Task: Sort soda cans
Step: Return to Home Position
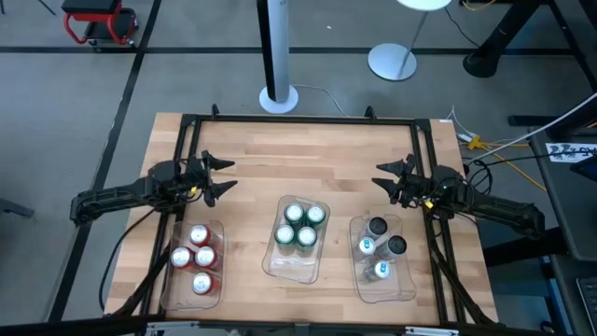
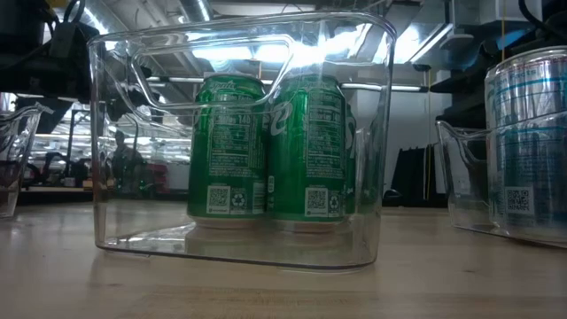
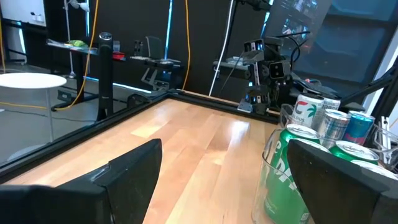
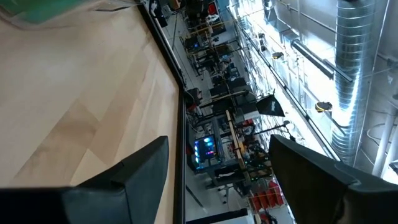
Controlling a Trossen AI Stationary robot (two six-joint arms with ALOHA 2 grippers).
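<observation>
Three clear trays stand in a row near the table's front edge. The left tray [image 1: 168, 289] holds several red soda cans [image 1: 199, 256]. Several green cans [image 1: 300, 226] stand upright in the middle tray [image 1: 291, 266], also visible in the low view [image 2: 266, 146]. Several silver-grey cans [image 1: 382, 247] stand in the right tray [image 1: 403, 289]. My left gripper [image 1: 224, 177] hovers open over the table's left side, behind the red cans, pointing level toward the middle. My right gripper [image 1: 384, 177] hovers open at the right side, facing it. Neither has anything between its fingers.
A black frame [image 1: 298, 119] runs along the table's far edge and both sides. Bare wood [image 1: 303, 159] lies between the two grippers and behind the trays. A white pole base [image 1: 278, 97] and a round stand base [image 1: 392, 62] are on the floor beyond the table.
</observation>
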